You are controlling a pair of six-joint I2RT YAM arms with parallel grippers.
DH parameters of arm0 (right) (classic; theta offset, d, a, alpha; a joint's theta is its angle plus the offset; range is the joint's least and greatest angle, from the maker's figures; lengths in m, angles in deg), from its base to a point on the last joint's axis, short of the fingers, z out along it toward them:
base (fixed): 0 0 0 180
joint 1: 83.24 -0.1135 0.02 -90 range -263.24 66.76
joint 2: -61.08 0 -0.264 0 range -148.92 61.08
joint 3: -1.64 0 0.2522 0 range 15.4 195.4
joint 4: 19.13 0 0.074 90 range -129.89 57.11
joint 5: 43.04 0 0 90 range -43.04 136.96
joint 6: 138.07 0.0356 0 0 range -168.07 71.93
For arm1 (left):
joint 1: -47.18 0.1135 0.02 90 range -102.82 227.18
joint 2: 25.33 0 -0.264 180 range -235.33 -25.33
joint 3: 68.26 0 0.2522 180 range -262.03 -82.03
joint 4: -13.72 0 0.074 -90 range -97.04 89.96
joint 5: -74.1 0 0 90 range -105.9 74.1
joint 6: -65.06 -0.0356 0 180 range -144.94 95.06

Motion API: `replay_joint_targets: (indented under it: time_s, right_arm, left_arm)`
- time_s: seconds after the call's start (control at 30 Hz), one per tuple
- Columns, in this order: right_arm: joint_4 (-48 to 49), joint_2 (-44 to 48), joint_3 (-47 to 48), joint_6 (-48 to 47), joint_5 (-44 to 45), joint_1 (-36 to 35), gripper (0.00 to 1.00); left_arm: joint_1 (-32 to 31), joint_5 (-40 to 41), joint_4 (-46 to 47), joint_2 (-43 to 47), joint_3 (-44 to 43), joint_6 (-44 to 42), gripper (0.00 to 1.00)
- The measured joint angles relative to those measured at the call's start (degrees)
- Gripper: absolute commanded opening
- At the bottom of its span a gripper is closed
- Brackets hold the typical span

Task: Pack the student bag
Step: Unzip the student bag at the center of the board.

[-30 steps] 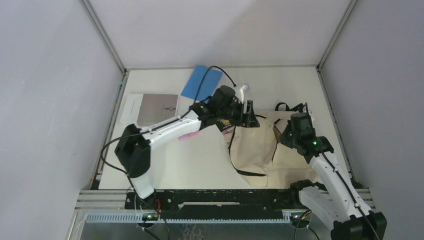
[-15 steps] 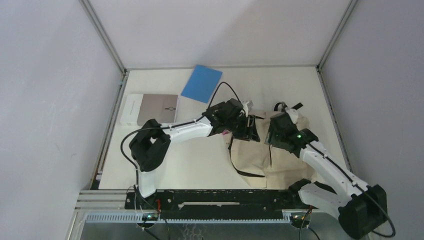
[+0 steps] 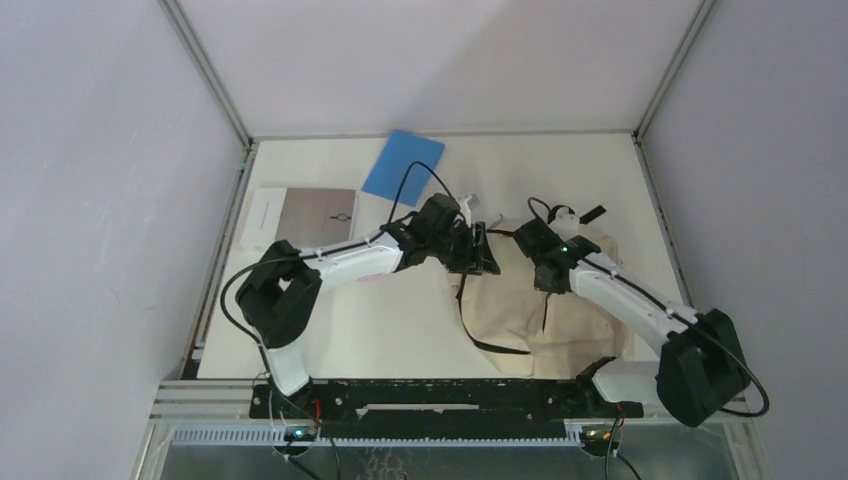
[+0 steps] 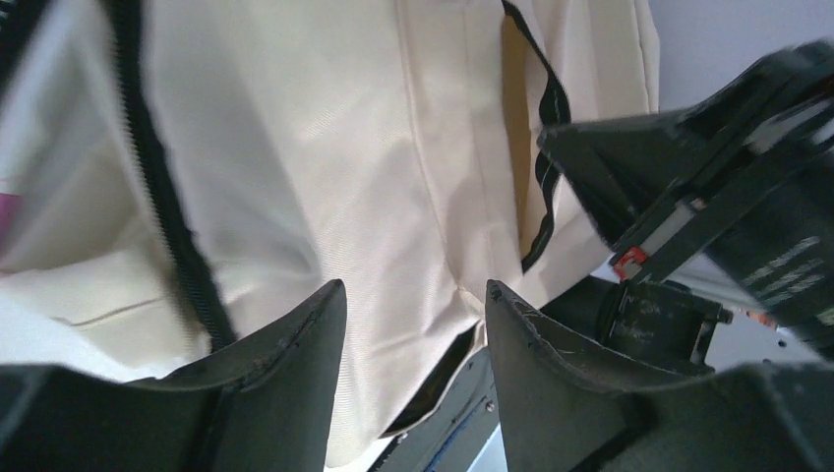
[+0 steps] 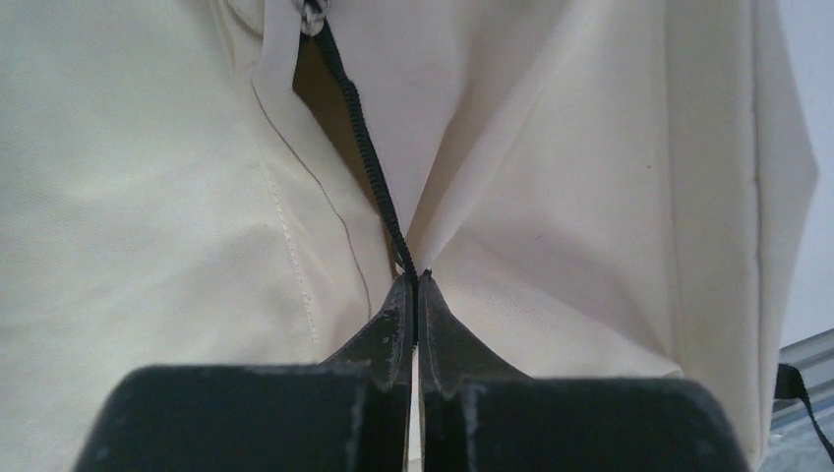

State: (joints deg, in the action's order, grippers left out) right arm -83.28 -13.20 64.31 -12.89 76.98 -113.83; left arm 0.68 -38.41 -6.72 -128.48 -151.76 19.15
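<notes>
The cream student bag (image 3: 510, 295) lies slumped on the tabletop (image 3: 400, 320), right of centre. The right tool (image 5: 415, 280) is clenched on the bag's black zipper line (image 5: 361, 138). The left tool (image 4: 413, 290) is released, its fingers spread with bag fabric showing between them.

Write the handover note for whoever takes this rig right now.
Left gripper: open, right up against the bag, holding nothing.
Right gripper: shut on the bag at its zipper; a gap shows beside the zipper.
Blue book and grey case lie outside the bag, book at the back, case at far left.
Done: bag edge gripped.
Left, probably: widen the opening, load book and case, zip shut.
</notes>
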Motion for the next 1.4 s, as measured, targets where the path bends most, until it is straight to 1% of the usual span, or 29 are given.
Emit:
replay_joint_targets:
  time_s: [0.1,0.2,0.37,0.5,0.57,0.67,0.8,0.93,1.07,1.13,1.2,1.27,1.33,1.4]
  right_arm:
    - [-0.7,4.7,0.2,-0.2,-0.2,1.3,0.0]
    - [-1.0,12.4,0.3,-0.3,-1.7,3.8,0.0]
    - [-1.9,19.5,0.4,-1.1,-5.9,7.6,0.0]
    - [-0.8,21.3,-0.5,-1.9,-11.0,10.0,0.0]
    - [0.4,21.4,-2.0,-1.9,-13.0,10.6,0.0]
    - [1.6,21.4,-4.0,-1.9,-15.5,11.0,0.0]
    - [2.5,21.5,-4.9,-1.9,-17.1,11.6,0.0]
    - [2.9,21.8,-5.0,-1.9,-18.1,12.6,0.0]
    - [3.0,22.1,-5.0,-1.9,-18.9,13.4,0.0]
    - [3.1,22.1,-5.1,-1.9,-19.3,13.6,0.0]
    - [3.1,22.1,-5.1,-2.0,-19.5,13.7,0.0]
    - [3.1,22.1,-5.1,-2.0,-19.7,14.0,0.0]
    - [3.1,22.1,-5.1,-2.1,-19.8,14.3,0.0]
    - [3.3,22.3,-5.1,-2.1,-19.9,14.8,0.0]
  left_arm:
    - [-2.4,-0.3,0.2,0.0,-0.1,0.0,0.59]
    - [-4.5,-0.7,-0.3,-0.5,-1.1,0.0,0.58]
    - [-5.4,-0.6,-1.1,-2.8,-5.5,0.0,0.55]
    - [-5.9,0.3,-2.1,-5.9,-10.5,0.0,0.59]
    - [-6.7,1.6,-2.9,-8.6,-13.7,0.0,0.62]
    - [-8.1,4.4,-4.0,-12.5,-17.8,0.1,0.65]
    - [-9.7,10.3,-6.8,-16.8,-22.9,0.9,0.68]
    - [-10.5,16.5,-11.2,-20.3,-28.5,0.9,0.68]
    - [-10.9,20.3,-14.1,-23.3,-34.0,0.9,0.7]
    - [-10.9,21.4,-14.8,-24.1,-35.1,1.0,0.7]
    - [-11.0,22.2,-15.6,-25.0,-36.6,1.0,0.68]
    - [-11.1,22.4,-16.9,-26.9,-39.5,0.9,0.6]
    - [-11.2,22.5,-18.3,-29.0,-42.5,0.9,0.49]
    - [-11.4,22.4,-19.7,-30.9,-45.2,0.9,0.33]
